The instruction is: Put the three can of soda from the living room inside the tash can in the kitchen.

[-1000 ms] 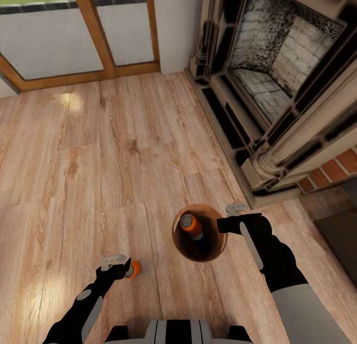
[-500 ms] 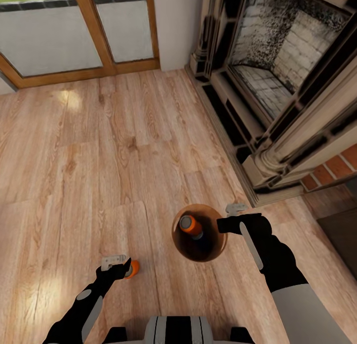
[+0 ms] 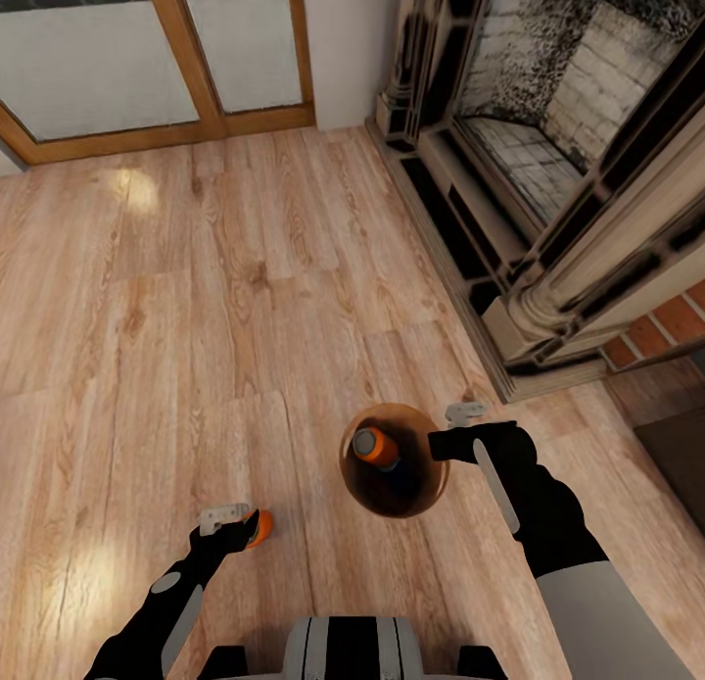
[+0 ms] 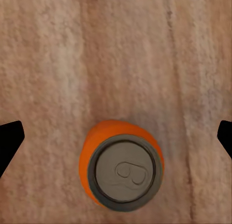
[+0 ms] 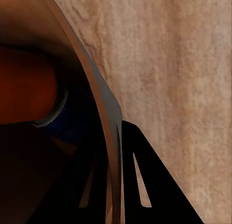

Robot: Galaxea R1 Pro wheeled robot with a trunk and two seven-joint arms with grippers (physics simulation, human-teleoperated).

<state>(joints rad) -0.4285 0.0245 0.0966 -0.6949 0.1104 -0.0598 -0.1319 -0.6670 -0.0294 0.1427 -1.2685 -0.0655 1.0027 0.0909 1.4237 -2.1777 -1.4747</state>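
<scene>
A brown trash can (image 3: 416, 499) hangs above the living room's wood floor, my right gripper (image 3: 452, 435) shut on its rim (image 5: 110, 137). One orange soda can (image 3: 375, 447) lies inside it, seen as a blurred orange shape (image 5: 26, 88) in the right wrist view. A second soda can (image 3: 258, 527) stands upright on the floor. My left gripper (image 3: 240, 523) hovers over it, open, its fingertips (image 4: 10, 137) spread wide on either side of the grey top (image 4: 123, 170) without touching it. The third can, dark blue, is in the trash can beneath the orange one; the kitchen is out of view.
A brick fireplace (image 3: 548, 161) with a stone surround and raised hearth fills the right side. Wood-framed glass doors (image 3: 157, 63) run along the far wall. Open wood floor (image 3: 196, 298) stretches ahead and to the left.
The whole view has shifted a little, so floor, fireplace and the floor can drift slightly upward in the picture. Both arms and the bin keep their places in the view.
</scene>
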